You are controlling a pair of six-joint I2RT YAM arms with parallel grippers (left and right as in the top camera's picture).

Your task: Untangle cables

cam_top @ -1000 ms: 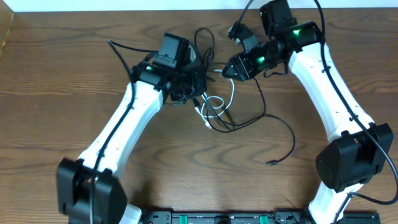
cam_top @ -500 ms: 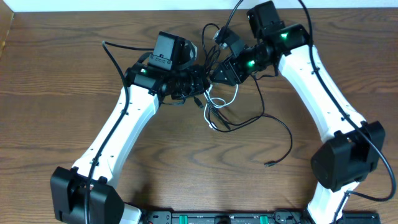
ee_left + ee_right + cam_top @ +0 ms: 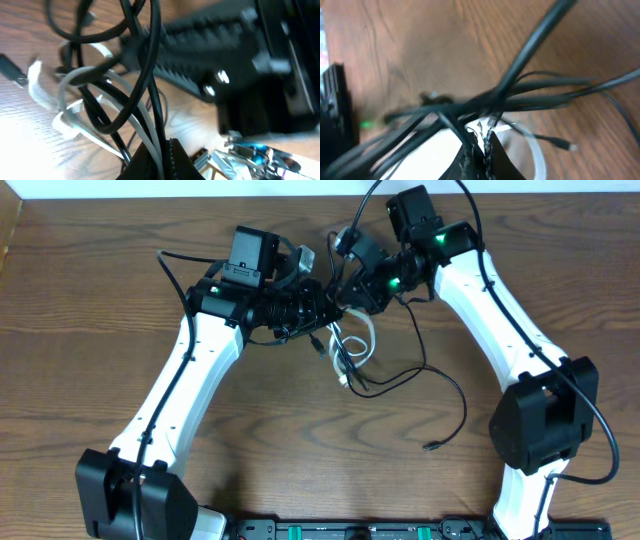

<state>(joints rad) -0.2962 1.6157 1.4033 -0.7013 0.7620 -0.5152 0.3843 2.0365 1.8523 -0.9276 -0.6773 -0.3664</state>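
The cables [image 3: 352, 352] are a bunch of black cords and one white cord at the table's upper middle. A long black strand trails to a plug [image 3: 434, 445] at the lower right. My left gripper [image 3: 326, 308] is shut on the cables; the left wrist view shows grey and black cords [image 3: 130, 95] pinched between its fingers [image 3: 165, 150]. My right gripper [image 3: 350, 305] faces it from the right, shut on black cords [image 3: 485, 102] at its fingertips [image 3: 481, 142]. The two grippers nearly touch above the bunch.
Thick black arm wires arch over the back edge [image 3: 345, 235]. A dark control bar [image 3: 350, 530] lies along the front edge. The arm bases stand at the lower left [image 3: 130, 490] and lower right [image 3: 535, 425]. Bare wooden tabletop [image 3: 90, 360] surrounds the bunch.
The right gripper has shifted left, drawing closer to the left one. The bunch of cables has stayed in about the same place, and so has the trailing strand.
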